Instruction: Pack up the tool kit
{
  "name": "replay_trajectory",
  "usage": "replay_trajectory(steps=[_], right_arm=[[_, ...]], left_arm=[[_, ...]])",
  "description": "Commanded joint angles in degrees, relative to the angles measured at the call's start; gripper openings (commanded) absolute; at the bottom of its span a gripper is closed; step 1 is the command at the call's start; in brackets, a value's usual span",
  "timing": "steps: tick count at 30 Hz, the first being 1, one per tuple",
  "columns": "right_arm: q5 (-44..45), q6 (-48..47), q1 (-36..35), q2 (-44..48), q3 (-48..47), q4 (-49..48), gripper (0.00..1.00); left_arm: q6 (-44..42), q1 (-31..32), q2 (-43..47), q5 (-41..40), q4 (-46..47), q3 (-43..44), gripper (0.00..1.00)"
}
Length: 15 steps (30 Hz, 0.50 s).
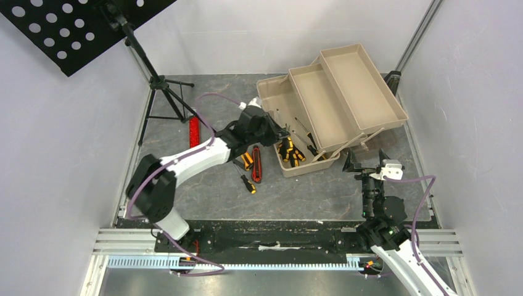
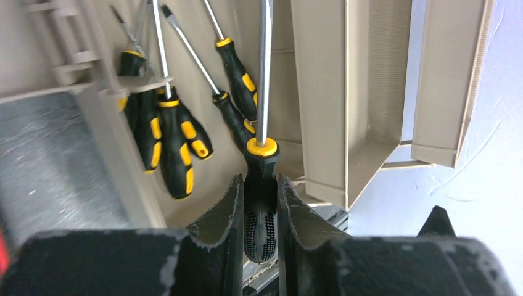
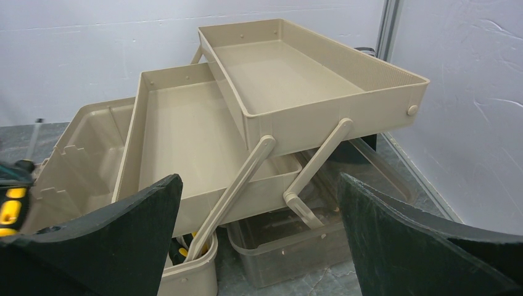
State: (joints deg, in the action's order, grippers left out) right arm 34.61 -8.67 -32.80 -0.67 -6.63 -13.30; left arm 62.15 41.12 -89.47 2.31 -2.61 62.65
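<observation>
Grey bench [image 1: 296, 191], white walls [image 1: 49, 154]. Your tan toolbox [image 1: 305, 92] sits rear right, fanned open. Your left claw [image 2: 259, 185] is clamped on a yellow-and-black screwdriver [image 2: 261, 161] at the box's base; your right claw [image 3: 259, 180] gapes wide, empty.

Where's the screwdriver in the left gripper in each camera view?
Left wrist: screwdriver at centre bottom, handle clamped in the left gripper.
Top external: at that gripper's tip, over the toolbox's open base.
Right wrist: probably the yellow-collared one at the far left edge.
Shared landmark: the toolbox's fold-out trays.
</observation>
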Motion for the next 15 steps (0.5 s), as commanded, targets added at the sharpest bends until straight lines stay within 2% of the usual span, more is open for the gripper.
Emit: replay_trajectory(steps=[1, 5, 11, 13, 15], right_arm=[[1.0, -0.8, -0.3, 2.8, 0.2, -2.4, 0.98], [1.2, -0.9, -0.3, 2.6, 0.2, -2.4, 0.98], [1.1, -0.8, -0.3, 2.4, 0.1, -2.4, 0.98], [1.1, -0.8, -0.3, 2.4, 0.1, -2.5, 0.98], [1.1, -0.8, -0.3, 2.2, 0.1, -2.6, 0.98]], left_arm=[[2.7, 1.4, -6.4, 2.2, 5.4, 7.2, 0.05], [5.2, 1.7, -10.8, 2.7, 6.7, 8.9, 0.19], [5.6, 1.9, -11.6, 2.4, 7.8, 8.7, 0.66], [4.7, 1.9, -10.6, 1.7, 7.4, 8.4, 0.74], [3.5, 1.9, -9.5, 0.6, 5.9, 8.3, 0.77]])
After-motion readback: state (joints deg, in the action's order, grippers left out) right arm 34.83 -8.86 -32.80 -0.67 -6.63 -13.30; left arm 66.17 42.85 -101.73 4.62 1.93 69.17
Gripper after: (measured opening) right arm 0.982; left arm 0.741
